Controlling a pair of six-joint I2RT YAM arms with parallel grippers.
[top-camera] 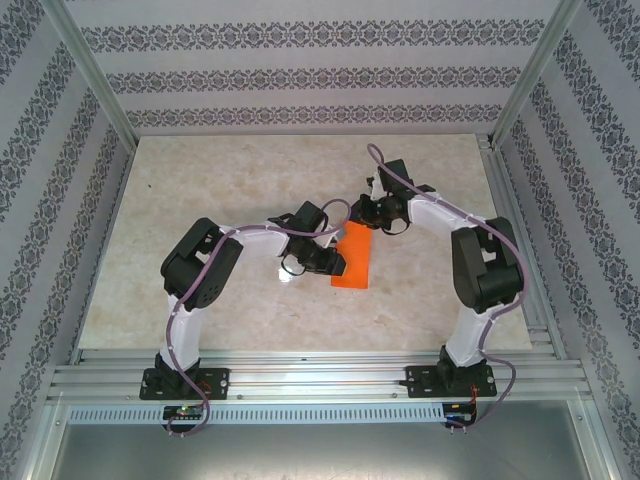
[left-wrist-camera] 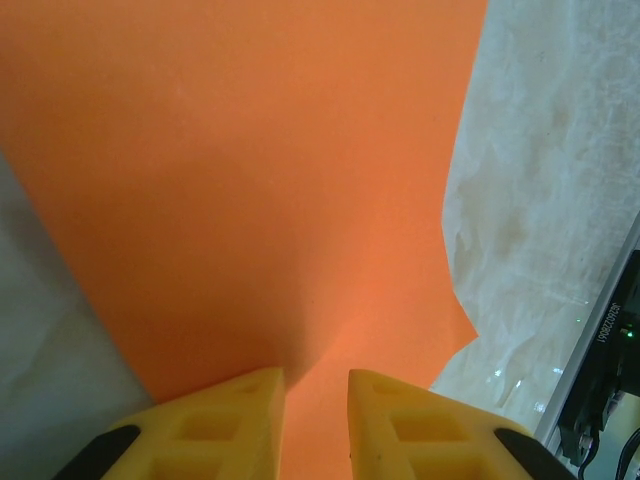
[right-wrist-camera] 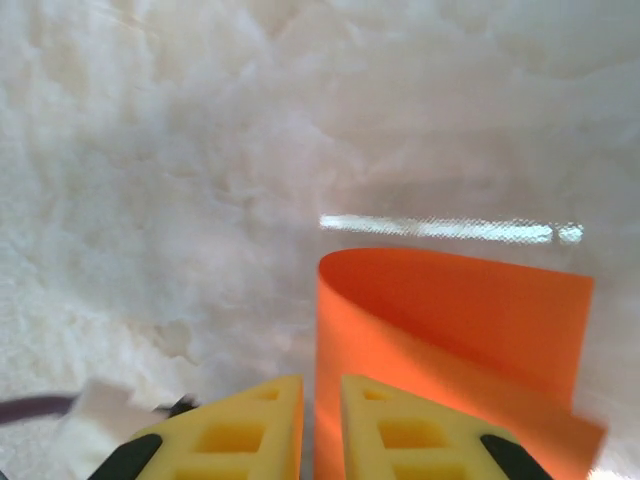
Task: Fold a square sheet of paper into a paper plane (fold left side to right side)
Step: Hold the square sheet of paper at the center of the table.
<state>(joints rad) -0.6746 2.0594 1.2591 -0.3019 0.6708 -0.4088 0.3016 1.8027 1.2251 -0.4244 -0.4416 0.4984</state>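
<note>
Square sheet of paper (right-wrist-camera: pixel 450 320) — curled at right wrist, narrow overhead

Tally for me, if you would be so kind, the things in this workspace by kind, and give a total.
Orange sheet of paper: 1
Robot arms: 2 (left arm, right arm)
Yellow-fingered tools: 2 (left tool, right tool)
Total: 5

Blk/wht arms (top-camera: pixel 250 240) (yellow jaws), purple cables (top-camera: pixel 371 150)
</note>
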